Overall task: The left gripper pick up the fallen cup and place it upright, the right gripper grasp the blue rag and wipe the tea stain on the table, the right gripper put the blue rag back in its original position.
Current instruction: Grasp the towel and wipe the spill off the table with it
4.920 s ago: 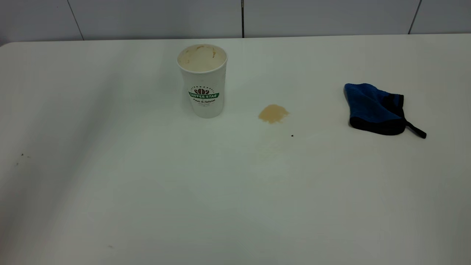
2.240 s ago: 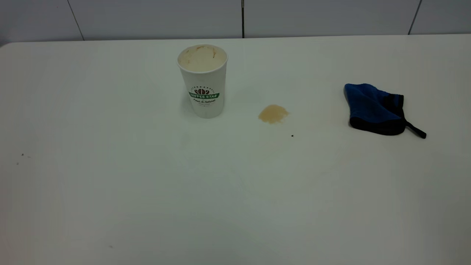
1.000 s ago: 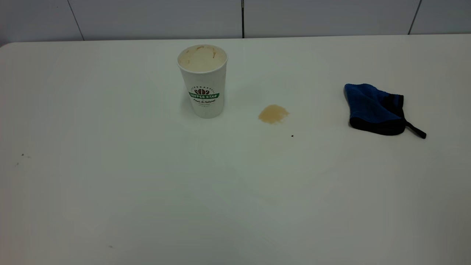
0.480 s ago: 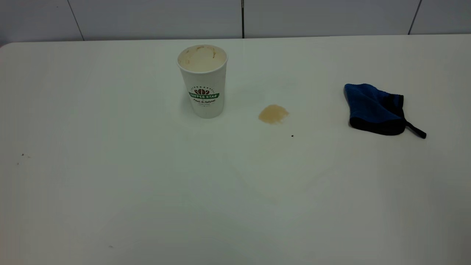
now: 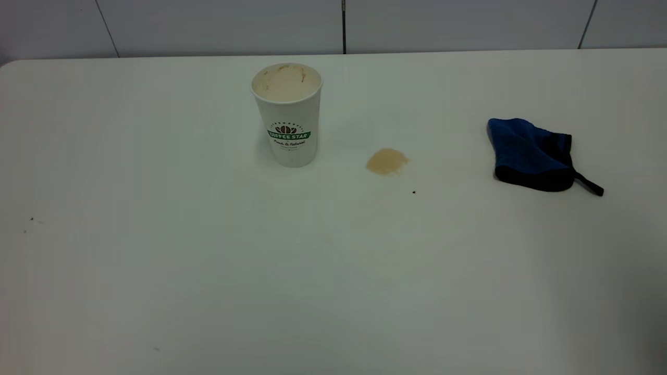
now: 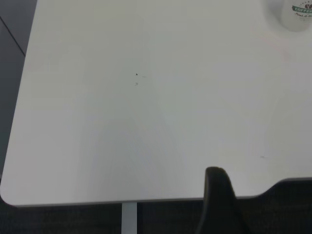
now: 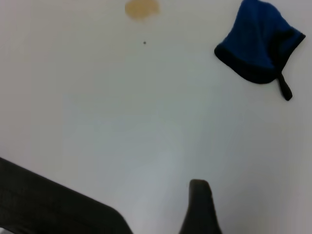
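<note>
Cup (image 5: 287, 115) stands upright toward the bench's (image 5: 156, 260) far edge; nothing on the surface has shifted in the last seconds. Tea stain (image 5: 386, 161) unwiped, between cup and blue rag (image 5: 529, 154), which lies near the right edge. Both arms hang back by the near edge. Left gripper (image 6: 222, 202), right gripper (image 7: 200, 207): one finger visible each, so spread cannot be told. Rag pickup likely next.

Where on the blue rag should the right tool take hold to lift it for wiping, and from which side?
Grip the blue rag at its raised blue middle, coming straight down from above. It lies in a rumpled heap on the table, so the bunched folds offer a ridge to pinch. The thin black strap lies flat and would probably be harder to catch.
</note>
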You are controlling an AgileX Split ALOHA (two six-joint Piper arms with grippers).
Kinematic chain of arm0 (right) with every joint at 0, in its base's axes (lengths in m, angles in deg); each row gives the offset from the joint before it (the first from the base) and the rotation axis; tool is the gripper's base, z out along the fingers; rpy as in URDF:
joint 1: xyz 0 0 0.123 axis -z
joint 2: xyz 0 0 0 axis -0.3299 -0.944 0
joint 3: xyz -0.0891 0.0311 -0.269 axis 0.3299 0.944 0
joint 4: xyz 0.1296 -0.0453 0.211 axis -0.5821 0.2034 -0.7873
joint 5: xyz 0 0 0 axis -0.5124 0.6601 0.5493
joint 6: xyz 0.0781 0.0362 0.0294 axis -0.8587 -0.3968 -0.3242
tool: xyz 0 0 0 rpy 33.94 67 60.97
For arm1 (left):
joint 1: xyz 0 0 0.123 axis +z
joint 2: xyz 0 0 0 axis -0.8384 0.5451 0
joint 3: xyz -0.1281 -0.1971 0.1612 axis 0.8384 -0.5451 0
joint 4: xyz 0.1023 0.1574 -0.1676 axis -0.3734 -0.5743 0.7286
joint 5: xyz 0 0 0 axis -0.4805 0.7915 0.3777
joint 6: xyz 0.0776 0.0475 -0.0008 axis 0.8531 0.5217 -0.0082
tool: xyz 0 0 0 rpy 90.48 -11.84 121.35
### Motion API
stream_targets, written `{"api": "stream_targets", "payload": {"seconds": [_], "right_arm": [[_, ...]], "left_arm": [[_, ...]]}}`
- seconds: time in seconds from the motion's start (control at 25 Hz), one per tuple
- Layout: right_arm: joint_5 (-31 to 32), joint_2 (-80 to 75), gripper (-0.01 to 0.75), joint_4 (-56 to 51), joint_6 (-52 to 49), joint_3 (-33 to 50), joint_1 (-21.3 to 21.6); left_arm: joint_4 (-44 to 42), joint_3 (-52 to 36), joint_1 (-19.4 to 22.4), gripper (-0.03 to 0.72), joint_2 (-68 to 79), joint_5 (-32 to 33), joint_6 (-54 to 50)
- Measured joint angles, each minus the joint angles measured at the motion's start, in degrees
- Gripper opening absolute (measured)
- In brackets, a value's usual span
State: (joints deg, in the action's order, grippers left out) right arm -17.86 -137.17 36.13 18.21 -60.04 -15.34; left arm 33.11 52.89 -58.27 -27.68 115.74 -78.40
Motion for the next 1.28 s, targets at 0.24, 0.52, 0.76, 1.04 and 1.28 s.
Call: {"api": "stream_targets", "payload": {"seconds": [0.24,0.52,0.76,1.04,1.28], "right_arm": [[-9.03,-22.02,0.611,-4.02,5.77,-7.85,-3.05],[-12.65,-42.00,0.591,-4.66,7.10,-20.97,-5.14],[-14.29,-58.00,0.590,-5.60,7.10,-34.51,-5.14],[-15.20,-75.14,0.590,-1.78,8.08,-50.61,-4.53],[-15.32,-82.96,0.590,0.76,8.34,-58.25,-3.32]], "left_arm": [[0.00,0.00,0.00,0.494,0.00,0.00,0.00],[0.00,0.00,0.00,0.494,0.00,0.00,0.00],[0.00,0.00,0.00,0.494,0.00,0.00,0.05],[0.00,0.00,0.00,0.494,0.00,0.00,0.05],[0.00,0.00,0.00,0.494,0.00,0.00,0.05]]}}
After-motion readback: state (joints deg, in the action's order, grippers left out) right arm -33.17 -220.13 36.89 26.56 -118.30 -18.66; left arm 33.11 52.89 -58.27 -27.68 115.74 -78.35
